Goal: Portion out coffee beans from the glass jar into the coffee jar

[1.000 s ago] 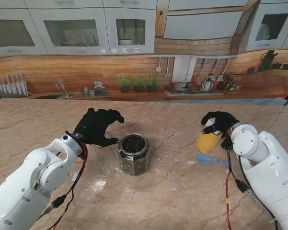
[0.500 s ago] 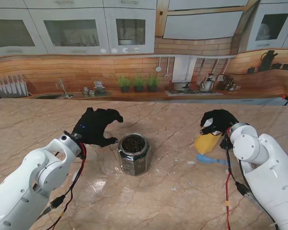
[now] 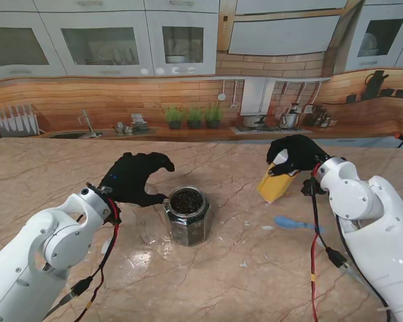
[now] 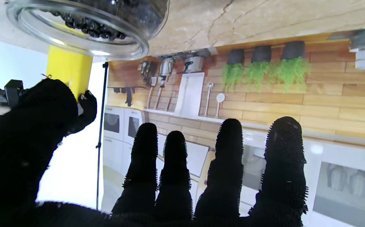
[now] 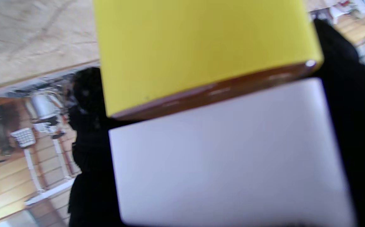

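The glass jar (image 3: 187, 215) is standing upright at centre frame of the stand view, lid off, dark coffee beans (image 3: 186, 200) filling it to near the rim. The left hand (image 3: 135, 177) is hovering just left of the jar with fingers spread and gripping nothing; the left wrist view confirms the fingers (image 4: 225, 164) are extended and apart, with the jar's rim (image 4: 75, 28) close by.

The right hand (image 3: 294, 153), in the right half of the frame, is clamping the coffee jar (image 3: 276, 183), a yellow body with a white section, tilted and lifted clear of the marble table (image 3: 208, 282). A blue scoop (image 3: 295, 223) is lying on the table nearer to me than that jar, untouched.

Risks, as judged:
- The coffee jar is riding at a slant in a fingertip hold; it could slip or rotate during transport.
- Whether the coffee jar is open cannot be told; the right wrist view is blurred.
- The open glass jar is full and unsteadied; a knock from either hand could tip it and scatter beans.
- Scattered specks are already lying on the table near the jar.
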